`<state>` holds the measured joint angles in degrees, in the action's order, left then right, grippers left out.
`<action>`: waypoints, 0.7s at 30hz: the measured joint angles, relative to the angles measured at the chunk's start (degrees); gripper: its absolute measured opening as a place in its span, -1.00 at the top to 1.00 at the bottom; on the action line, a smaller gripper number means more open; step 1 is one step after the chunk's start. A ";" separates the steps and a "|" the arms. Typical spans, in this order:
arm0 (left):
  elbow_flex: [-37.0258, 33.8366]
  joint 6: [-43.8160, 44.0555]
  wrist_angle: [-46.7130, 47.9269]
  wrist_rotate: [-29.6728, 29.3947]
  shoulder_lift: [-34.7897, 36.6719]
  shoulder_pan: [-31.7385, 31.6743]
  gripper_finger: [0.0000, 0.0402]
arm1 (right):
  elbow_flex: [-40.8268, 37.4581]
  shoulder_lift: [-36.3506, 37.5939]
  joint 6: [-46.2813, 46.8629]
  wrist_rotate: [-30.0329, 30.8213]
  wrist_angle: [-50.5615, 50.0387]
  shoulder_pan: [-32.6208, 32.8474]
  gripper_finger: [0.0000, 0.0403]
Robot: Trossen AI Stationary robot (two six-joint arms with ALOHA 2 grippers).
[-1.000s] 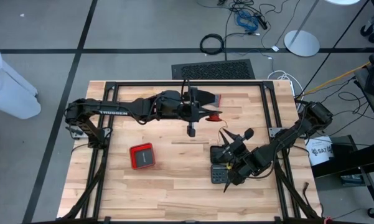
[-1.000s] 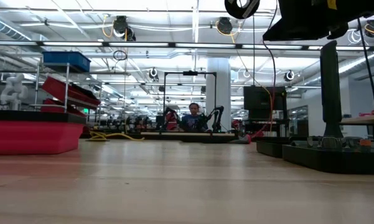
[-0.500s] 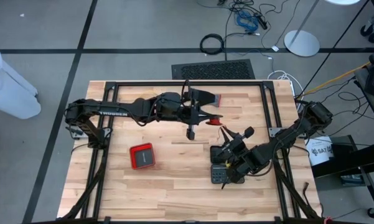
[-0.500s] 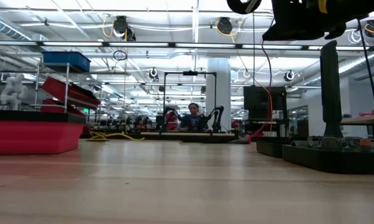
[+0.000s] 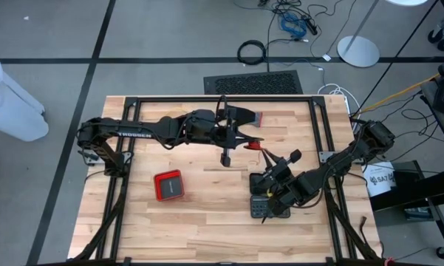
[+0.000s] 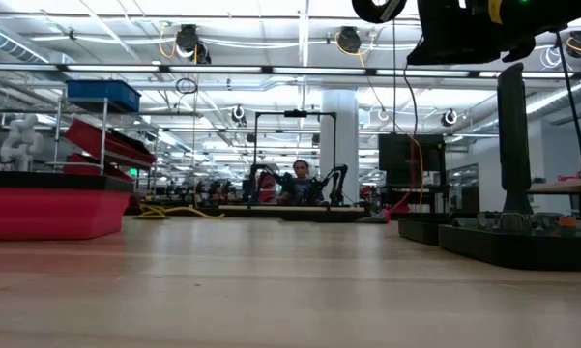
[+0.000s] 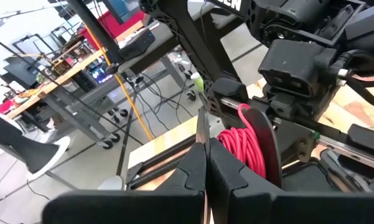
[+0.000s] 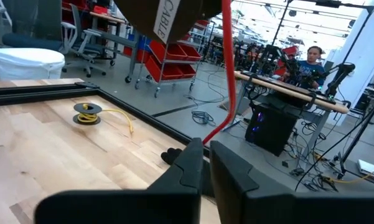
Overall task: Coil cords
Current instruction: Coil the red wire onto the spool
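A red cord is wound into a small coil on a black reel above the table's middle, also seen from above as the coil. My left gripper is shut right beside it. A free stretch of the red cord slants down from the coil to my right gripper, which is shut on it a little nearer the table's near right. From above, my left gripper and right gripper stand close together, both well clear of the tabletop. My left gripper pinches a thin dark strip that stands up between its fingers beside the red coil; whether the strip belongs to the reel, I cannot tell. The coil sits lifted clear of the table. My right gripper pinches the red cord's free stretch between its two fingers. The fingers lie about level. The cord rises from them, nearly straight, to the coil.
A red box lies at the near left. Black trays sit under my right arm. A black glove with a red cuff lies toward the far edge. A small yellow cord reel rests on the wood.
My right gripper has edged toward the red coil at my left gripper, and the stretch of cord between them is shorter. My left arm has kept nearly still.
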<state>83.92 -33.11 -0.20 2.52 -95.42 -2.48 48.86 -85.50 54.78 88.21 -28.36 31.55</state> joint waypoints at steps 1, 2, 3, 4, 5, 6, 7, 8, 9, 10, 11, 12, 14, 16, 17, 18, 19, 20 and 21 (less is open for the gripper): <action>0.00 0.03 0.08 0.00 0.00 0.00 1.00 | 0.00 -0.02 0.00 0.01 0.10 0.00 0.88; 0.00 0.05 0.08 0.00 0.00 0.00 1.00 | 0.00 0.01 0.00 -0.01 0.23 0.00 0.85; 0.00 0.05 0.10 -0.02 0.00 0.00 1.00 | 0.00 0.01 0.00 -0.01 0.35 0.01 0.82; 0.00 0.05 0.08 0.00 0.00 0.00 1.00 | 0.00 0.00 0.00 -0.01 0.39 0.02 0.80; 0.00 0.03 0.10 -0.02 0.00 0.00 1.00 | 0.00 0.01 0.00 -0.01 0.41 0.02 0.77; 0.00 0.03 0.11 0.00 0.00 0.00 1.00 | 0.00 -0.01 0.00 -0.05 0.45 0.02 0.75; 0.00 0.03 0.13 -0.01 0.00 0.00 1.00 | 0.00 -0.01 0.02 -0.13 0.58 0.02 0.72; 0.00 0.03 0.15 -0.01 0.00 0.00 1.00 | 0.00 0.00 0.02 -0.38 0.74 0.02 0.70; 0.00 0.03 0.19 0.00 0.00 0.00 1.00 | 0.00 -0.01 0.03 -0.77 0.84 0.02 0.69; 0.00 0.03 0.21 -0.02 0.00 0.00 1.00 | 0.00 -0.02 0.04 -1.12 0.98 0.02 0.67; 0.00 0.03 0.26 -0.01 0.00 0.00 1.00 | 0.00 0.01 0.04 -1.32 1.22 0.02 0.67; 0.00 0.03 0.32 -0.02 0.00 0.00 1.00 | 0.00 -0.01 0.04 -1.41 1.33 0.03 0.66; 0.00 0.03 0.32 -0.02 0.00 0.00 1.00 | 0.00 0.01 0.04 -1.76 1.72 0.17 0.66; 0.00 0.03 0.32 -0.02 0.00 0.00 1.00 | 0.00 0.00 -0.16 -2.73 2.32 0.17 0.66; 0.00 0.03 0.34 -0.02 0.00 0.00 1.00 | 0.00 -0.02 -0.36 -3.12 2.64 0.19 0.66; 0.00 0.01 0.36 -0.02 0.00 0.00 1.00 | 0.00 -0.01 -0.42 -3.50 2.92 0.26 0.66; 0.00 0.01 0.37 -0.02 0.00 0.00 1.00 | 0.00 -0.02 -0.46 -4.08 3.25 0.33 0.66; 0.00 0.01 0.44 0.00 0.00 0.00 1.00 | 0.00 0.00 -0.45 -4.46 3.45 0.37 0.66; 0.00 0.01 0.54 0.10 0.00 0.00 1.00 | 0.00 0.01 -0.41 -4.59 3.61 0.47 0.66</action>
<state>83.92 -33.10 0.34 2.63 -95.42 -2.48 48.86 -85.49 54.38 83.62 -24.75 32.02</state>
